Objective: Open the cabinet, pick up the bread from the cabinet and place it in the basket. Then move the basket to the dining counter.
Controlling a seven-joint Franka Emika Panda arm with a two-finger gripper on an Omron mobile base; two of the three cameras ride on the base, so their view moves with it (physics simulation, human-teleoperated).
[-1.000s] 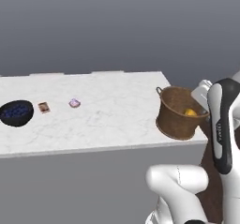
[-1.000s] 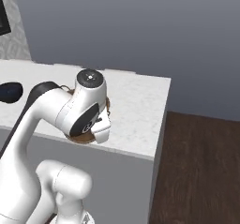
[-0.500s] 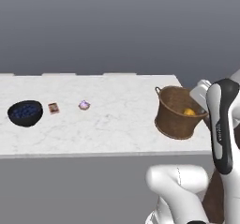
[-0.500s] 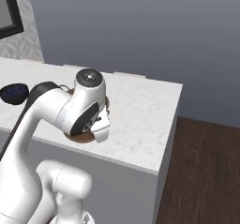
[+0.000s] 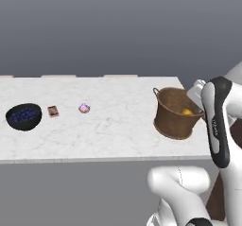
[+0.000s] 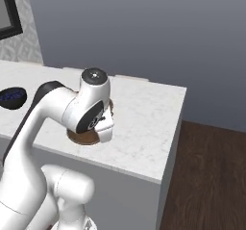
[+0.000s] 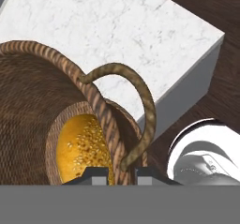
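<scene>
Basket (image 5: pixel 176 119), bread (image 5: pixel 187 111) inside, is held up over the dining counter (image 5: pixel 113 121) near its right end; our gripper (image 7: pixel 118 172) pinches its rim, fingers closed tight.

In the right base view most of the basket (image 6: pixel 82 137) is hidden behind the arm, with a brown sliver left showing. In the hand view the bread (image 7: pixel 79 150) is cut off below, and the basket's far side by the left edge. The small card (image 5: pixel 53 110) on the surface (image 5: pixel 118 126) is too small to be made out.
</scene>
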